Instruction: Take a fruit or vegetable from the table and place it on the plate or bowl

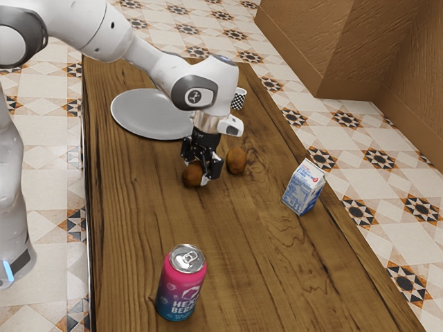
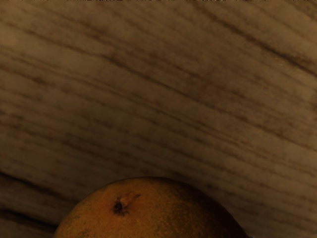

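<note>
Fingers point(image 1: 214, 168) clamped on brown fruit point(image 1: 192, 176) from both sides, low at table point(image 1: 277, 263); second fruit point(image 1: 236, 160) just beside.

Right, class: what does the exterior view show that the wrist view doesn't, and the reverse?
Exterior view's extras: the hand, a grey plate, a second brown fruit, a milk carton and a pink can. Wrist view's extra: the dark stem mark on the fruit under the hand. Shared: that fruit and the wooden table.
</note>
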